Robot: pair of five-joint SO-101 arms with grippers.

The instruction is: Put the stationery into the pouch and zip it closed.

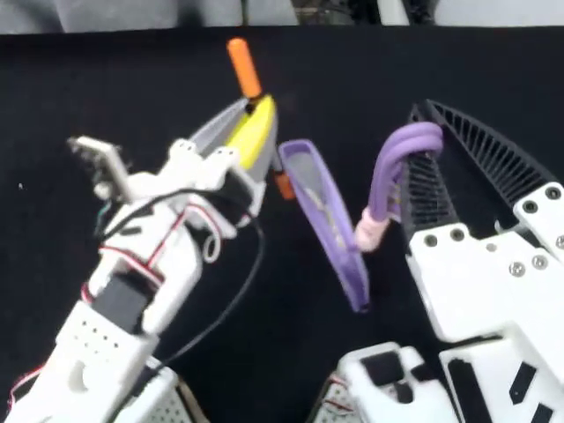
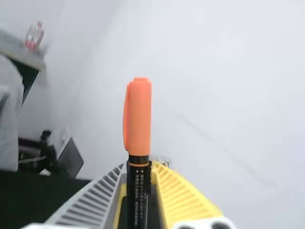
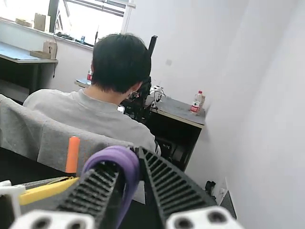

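My left gripper (image 1: 249,123), with one yellow and one grey finger, is shut on an orange-capped black marker (image 1: 243,65). The marker (image 2: 138,124) sticks up between the fingers and its lower orange end (image 1: 284,186) shows beside the pouch's open mouth. The purple pouch (image 1: 328,220) hangs tilted above the black table, mouth toward the marker. My right gripper (image 1: 414,172), black, is shut on the pouch's purple loop strap (image 1: 401,159). In the right wrist view the strap (image 3: 117,168) sits pinched in my right gripper (image 3: 133,183), with the marker (image 3: 72,153) beyond.
The black table (image 1: 106,88) runs to a far edge at the back. A black cable (image 1: 238,295) loops from the left arm's body toward the front. Both arm bases crowd the front edge.
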